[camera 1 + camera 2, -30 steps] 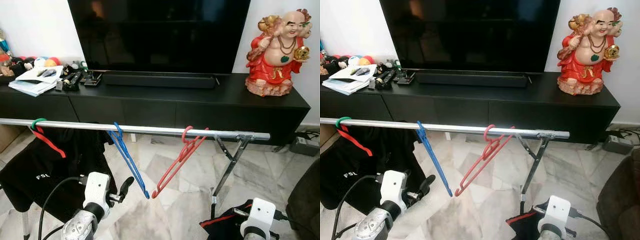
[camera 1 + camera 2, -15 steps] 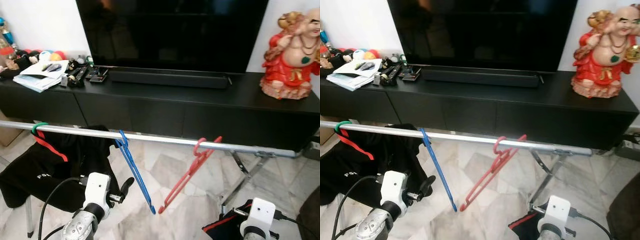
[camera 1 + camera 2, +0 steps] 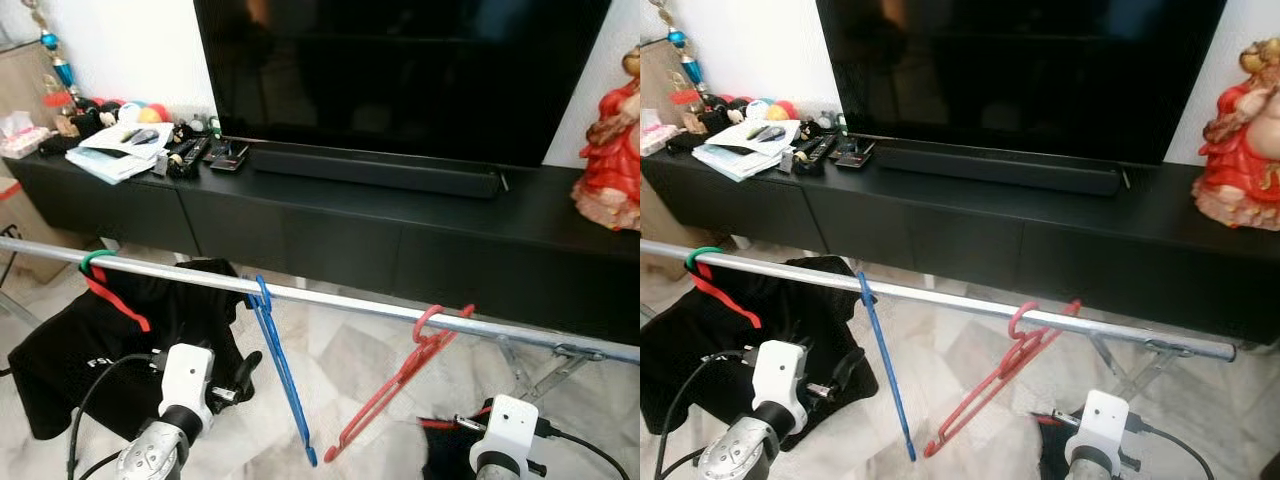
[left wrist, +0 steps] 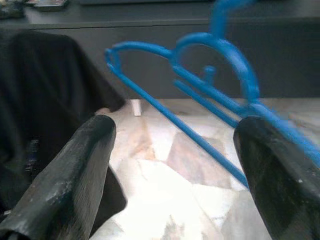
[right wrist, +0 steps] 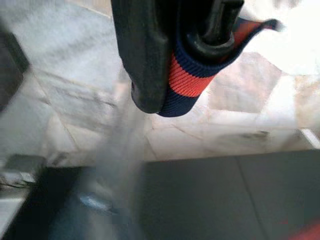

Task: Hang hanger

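Left eye view, going left to right: black garment (image 3: 90, 340) on a green hanger (image 3: 96, 262) hangs at the left end of the silver rail (image 3: 340, 301), which runs across the frame in front of the black TV console (image 3: 400, 230). Left gripper (image 3: 243, 368) sits low, just below the rail and next to the garment. Left wrist view shows its fingers (image 4: 70, 180) spread wide apart, nothing between them, with the blue hanger (image 3: 281, 365) just ahead and slightly to the right side.

Blue hanger is hooked on the rail, long axis slanting down toward the robot, lower tip well above the floor. Red hanger (image 3: 400, 385) hangs further right on the same rail, tilted the opposite way, so the two lower ends nearly meet; can't tell if they touch.

Right arm low at bottom right. Right wrist view: right gripper (image 5: 175, 60) clamped on a navy-and-orange ribbed fabric edge (image 5: 187, 75), probably part of the dark garment (image 3: 445, 450) under that wrist.

Key relation: both hangers are already on the rail. Blue one lies just right of the left gripper, within closer reach of the left arm. Red one sits nearer the right arm, but that gripper is occupied with cloth. Judgement: hanging is not done yet.
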You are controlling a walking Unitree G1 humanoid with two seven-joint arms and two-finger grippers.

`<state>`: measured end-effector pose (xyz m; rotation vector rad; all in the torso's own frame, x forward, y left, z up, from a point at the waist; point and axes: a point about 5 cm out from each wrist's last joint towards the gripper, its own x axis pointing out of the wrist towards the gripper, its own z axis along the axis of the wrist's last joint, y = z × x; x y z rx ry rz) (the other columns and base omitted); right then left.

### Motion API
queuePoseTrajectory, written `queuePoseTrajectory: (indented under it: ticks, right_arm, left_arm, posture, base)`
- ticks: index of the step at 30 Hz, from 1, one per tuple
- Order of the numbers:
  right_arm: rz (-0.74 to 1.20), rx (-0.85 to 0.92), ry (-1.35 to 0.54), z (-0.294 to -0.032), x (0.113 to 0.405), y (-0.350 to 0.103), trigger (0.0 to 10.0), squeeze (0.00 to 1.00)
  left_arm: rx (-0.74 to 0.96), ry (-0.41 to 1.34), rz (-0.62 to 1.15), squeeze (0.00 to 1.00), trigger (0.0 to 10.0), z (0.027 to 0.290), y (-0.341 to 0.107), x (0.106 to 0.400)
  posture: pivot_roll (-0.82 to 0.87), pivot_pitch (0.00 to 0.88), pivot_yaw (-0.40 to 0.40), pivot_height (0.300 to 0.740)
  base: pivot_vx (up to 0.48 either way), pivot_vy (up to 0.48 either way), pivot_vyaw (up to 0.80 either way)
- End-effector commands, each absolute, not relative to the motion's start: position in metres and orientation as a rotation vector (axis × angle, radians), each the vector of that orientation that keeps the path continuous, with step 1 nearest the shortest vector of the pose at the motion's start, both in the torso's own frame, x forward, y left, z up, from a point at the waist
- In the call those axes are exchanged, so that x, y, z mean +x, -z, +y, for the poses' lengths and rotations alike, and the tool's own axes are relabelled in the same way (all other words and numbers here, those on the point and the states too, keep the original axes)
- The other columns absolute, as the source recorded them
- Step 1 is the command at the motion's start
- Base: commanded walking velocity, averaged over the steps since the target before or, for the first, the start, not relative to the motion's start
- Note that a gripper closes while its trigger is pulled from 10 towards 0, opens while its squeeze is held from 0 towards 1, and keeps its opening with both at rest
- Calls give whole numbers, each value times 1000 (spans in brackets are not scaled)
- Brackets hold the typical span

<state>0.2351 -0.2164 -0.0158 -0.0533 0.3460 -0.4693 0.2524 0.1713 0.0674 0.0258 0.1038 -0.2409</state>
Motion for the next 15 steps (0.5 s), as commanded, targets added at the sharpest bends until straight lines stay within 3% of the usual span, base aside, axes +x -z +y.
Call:
queuePoseTrajectory:
  ticks: [1, 10, 15]
  right_arm:
    - [318, -57, 464, -216, 238, 12, 10000, 0]
    - [314, -63, 462, -215, 238, 11, 10000, 0]
    - [319, -63, 460, -215, 238, 12, 10000, 0]
  left_arm:
    - [30, 244, 124, 0, 10000, 174, -67, 252]
    - [43, 396, 208, 0, 10000, 156, -67, 255]
    - [41, 373, 207, 0, 10000, 153, -72, 260]
  posture:
    - [47, 37, 57, 740]
    - [43, 30, 61, 740]
    - [46, 32, 62, 740]
  base:
    - [0, 0, 0]
    - [0, 0, 0]
    - [0, 0, 0]
